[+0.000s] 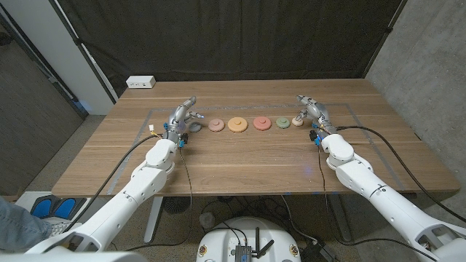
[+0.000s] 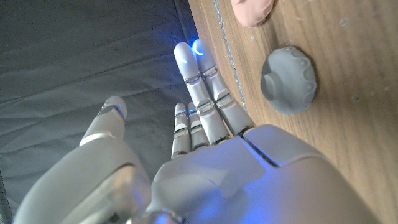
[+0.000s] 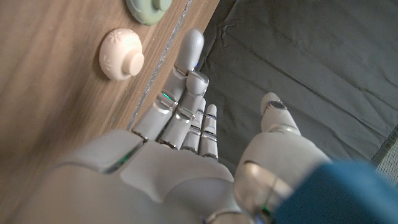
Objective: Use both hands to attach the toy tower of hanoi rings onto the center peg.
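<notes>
Several round toy rings, each with a knob on top, lie in a row across the table (image 1: 240, 164): grey (image 1: 195, 126), pink (image 1: 216, 125), orange (image 1: 237, 124), red (image 1: 261, 124), green (image 1: 282, 123) and cream (image 1: 298, 121). My left hand (image 1: 182, 116) stands just left of the grey ring (image 2: 288, 79), fingers (image 2: 199, 93) stretched out and apart, holding nothing. My right hand (image 1: 313, 110) is just right of the cream ring (image 3: 122, 54), fingers (image 3: 186, 81) also extended and empty. The pink ring (image 2: 252, 9) and green ring (image 3: 149, 9) show beyond them. I see no separate peg.
A white power strip (image 1: 140, 82) sits at the table's far left corner. A thin taped outline (image 1: 349, 116) frames the work area on the wood. A dark curtain (image 1: 233, 36) hangs behind the table, and a grey wall (image 1: 429, 65) stands to the right.
</notes>
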You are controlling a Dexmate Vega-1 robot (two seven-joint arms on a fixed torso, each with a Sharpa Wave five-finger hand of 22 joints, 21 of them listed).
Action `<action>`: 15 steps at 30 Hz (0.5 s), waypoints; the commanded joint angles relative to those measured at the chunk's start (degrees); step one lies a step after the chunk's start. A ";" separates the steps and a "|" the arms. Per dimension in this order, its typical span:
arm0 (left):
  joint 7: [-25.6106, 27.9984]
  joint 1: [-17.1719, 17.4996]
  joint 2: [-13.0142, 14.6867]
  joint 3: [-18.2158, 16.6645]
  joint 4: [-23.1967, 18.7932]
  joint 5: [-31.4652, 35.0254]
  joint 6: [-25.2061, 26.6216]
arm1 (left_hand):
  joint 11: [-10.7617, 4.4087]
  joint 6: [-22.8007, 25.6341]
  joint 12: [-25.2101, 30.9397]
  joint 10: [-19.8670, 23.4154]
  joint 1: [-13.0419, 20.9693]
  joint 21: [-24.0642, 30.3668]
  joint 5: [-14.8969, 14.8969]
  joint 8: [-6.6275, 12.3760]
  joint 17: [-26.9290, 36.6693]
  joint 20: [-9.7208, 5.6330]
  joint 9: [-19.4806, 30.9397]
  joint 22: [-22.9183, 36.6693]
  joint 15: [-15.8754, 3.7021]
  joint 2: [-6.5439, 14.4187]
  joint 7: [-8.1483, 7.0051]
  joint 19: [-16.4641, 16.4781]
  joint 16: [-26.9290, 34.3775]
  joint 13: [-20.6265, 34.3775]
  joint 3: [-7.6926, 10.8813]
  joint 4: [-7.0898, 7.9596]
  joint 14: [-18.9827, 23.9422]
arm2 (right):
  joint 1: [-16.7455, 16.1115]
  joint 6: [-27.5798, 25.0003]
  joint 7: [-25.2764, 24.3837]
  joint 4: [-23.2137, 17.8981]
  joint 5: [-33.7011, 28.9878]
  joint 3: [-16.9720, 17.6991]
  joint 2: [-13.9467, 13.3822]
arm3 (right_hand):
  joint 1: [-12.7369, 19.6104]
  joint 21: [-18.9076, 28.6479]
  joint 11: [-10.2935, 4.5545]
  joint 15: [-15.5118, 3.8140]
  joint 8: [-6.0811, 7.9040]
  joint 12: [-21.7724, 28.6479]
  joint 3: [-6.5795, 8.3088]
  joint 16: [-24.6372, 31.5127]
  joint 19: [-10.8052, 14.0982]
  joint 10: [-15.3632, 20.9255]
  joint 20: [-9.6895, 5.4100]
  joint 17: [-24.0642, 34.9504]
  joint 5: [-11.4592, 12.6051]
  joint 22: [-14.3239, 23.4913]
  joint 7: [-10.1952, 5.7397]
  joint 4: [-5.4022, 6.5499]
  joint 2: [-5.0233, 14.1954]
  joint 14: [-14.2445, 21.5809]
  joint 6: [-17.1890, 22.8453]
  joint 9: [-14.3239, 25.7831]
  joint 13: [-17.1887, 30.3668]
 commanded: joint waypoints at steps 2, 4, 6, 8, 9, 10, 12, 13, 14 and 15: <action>2.58 -0.34 1.76 0.79 -1.41 3.99 1.24 | -0.76 -0.85 0.36 -0.14 4.18 1.02 1.34 -0.33 0.16 -0.93 0.35 0.27 -5.09 -0.39 -0.06 -0.17 1.15 0.52 1.00 -0.08 -0.20 | -0.86 -4.17 -5.59 -4.08 -6.11 -0.65 -2.18 | 2.98 0.69 -0.41 -5.21 -0.49 0.25 0.89 0.61 -0.43 -0.28 -1.76 -0.47 1.06 -0.17 -0.03 0.23 -0.62 -0.37 -0.63 0.22 1.26; 4.11 -0.18 2.28 0.94 -2.20 5.63 1.82 | -1.15 -0.92 0.39 -0.19 5.33 1.38 1.62 -0.32 0.23 -1.18 0.38 0.32 -5.12 -0.53 -0.11 0.19 1.55 0.67 1.18 -0.05 -0.07 | -1.08 -5.92 -7.00 -5.44 -7.45 -0.79 -2.62 | 3.44 0.71 -0.43 -5.21 -0.54 0.25 0.93 0.21 -0.49 -0.37 -1.76 -1.10 1.18 -0.37 -0.07 0.31 -0.75 -0.75 -0.76 0.26 1.52; 5.40 -0.03 2.73 1.05 -2.89 7.09 2.34 | -1.79 -0.84 0.59 0.02 7.47 2.23 2.11 -0.21 0.40 -1.73 0.45 0.78 -5.12 -1.05 -0.53 0.51 2.61 1.03 1.28 0.06 0.62 | -1.16 -7.08 -8.11 -6.45 -9.33 -1.17 -3.24 | 4.36 1.47 -0.80 -5.22 -0.52 0.35 1.01 1.73 0.09 -0.30 -1.77 -0.09 1.44 -0.08 -0.16 0.39 -0.97 0.83 -0.76 0.36 2.10; 6.24 -0.01 3.10 1.17 -3.26 8.38 2.47 | -1.95 -0.76 0.72 0.23 8.16 2.49 2.26 -0.16 0.24 -1.95 0.47 0.86 -5.15 -1.28 -0.70 0.63 2.76 1.16 1.25 0.10 0.61 | -1.28 -8.09 -9.08 -7.32 -10.75 -1.41 -3.60 | 4.99 1.78 -1.01 -5.19 -0.49 0.40 1.14 2.37 0.12 -0.32 -1.77 0.23 1.67 -0.05 -0.18 0.48 -1.15 1.35 -0.76 0.44 2.56; 6.81 0.01 3.29 1.23 -3.54 9.08 2.69 | -2.03 -0.71 0.79 0.34 8.61 2.64 2.37 -0.13 0.33 -2.10 0.49 0.85 -5.16 -1.45 -0.67 0.72 3.04 1.26 1.20 0.13 0.72 | -1.34 -8.57 -9.61 -7.68 -11.32 -1.47 -3.65 | 5.09 1.85 -1.05 -5.19 -0.54 0.41 1.16 2.28 0.15 -0.33 -1.76 0.10 1.70 -0.04 -0.30 0.51 -1.16 1.26 -0.89 0.45 2.65; 7.35 0.00 3.51 1.32 -3.79 9.89 2.92 | -2.12 -0.57 0.78 0.25 8.90 2.73 2.43 -0.07 0.32 -2.19 0.50 0.88 -5.16 -1.55 -0.72 0.71 3.17 1.33 1.17 0.16 0.76 | -1.39 -8.82 -10.12 -7.91 -12.04 -1.59 -3.73 | 5.24 1.99 -1.11 -5.20 -0.58 0.39 1.19 2.38 0.21 -0.41 -1.77 0.12 1.75 0.04 -0.48 0.52 -1.21 1.34 -1.01 0.47 2.77; 8.43 -0.08 4.05 1.61 -4.25 11.72 3.52 | -2.14 -0.47 0.87 0.38 9.37 2.95 2.52 -0.02 0.35 -2.37 0.53 0.88 -5.18 -1.69 -0.86 0.96 3.41 1.44 1.12 0.20 0.84 | -1.46 -9.85 -11.05 -8.59 -13.32 -1.79 -3.94 | 5.75 2.13 -1.04 -5.19 -0.65 0.25 1.25 2.58 0.09 -0.84 -1.78 0.16 1.90 0.04 -0.59 0.43 -1.48 1.36 -1.22 0.50 3.05; 9.04 -0.10 4.15 1.69 -4.39 12.48 3.78 | -2.28 -0.43 0.91 0.46 9.60 3.03 2.57 0.00 0.28 -2.39 0.54 0.95 -5.18 -1.76 -0.87 0.89 3.44 1.50 1.10 0.22 0.79 | -1.53 -10.09 -11.44 -8.79 -13.69 -1.81 -3.89 | 5.95 2.11 -1.08 -5.19 -0.74 0.13 1.29 2.61 -0.03 -1.17 -1.79 0.13 1.97 -0.04 -0.63 0.42 -1.56 1.33 -1.47 0.52 3.16; 9.48 -0.18 4.25 1.81 -4.34 13.26 3.75 | -2.34 -0.42 0.94 0.49 9.77 3.13 2.61 0.00 0.26 -2.46 0.55 1.09 -5.19 -1.81 -0.97 0.80 3.50 1.54 1.07 0.23 0.80 | -1.53 -10.15 -11.74 -8.85 -14.35 -1.98 -3.98 | 6.08 2.10 -1.09 -5.19 -0.85 0.12 1.31 2.61 -0.09 -1.20 -1.79 0.09 2.01 -0.09 -0.60 0.41 -1.60 1.29 -1.76 0.53 3.22; 9.86 -0.24 4.39 1.94 -4.38 14.01 3.87 | -2.61 -0.45 1.02 0.63 10.16 3.44 2.68 0.00 0.29 -2.69 0.57 1.31 -5.19 -1.96 -0.95 0.93 3.73 1.65 0.99 0.27 0.87 | -1.56 -10.56 -12.00 -9.18 -14.98 -2.10 -4.16 | 6.36 2.15 -0.96 -5.19 -0.87 0.09 1.36 2.71 -0.16 -1.33 -1.79 0.14 2.09 -0.13 -0.54 0.41 -1.71 1.28 -1.85 0.55 3.37</action>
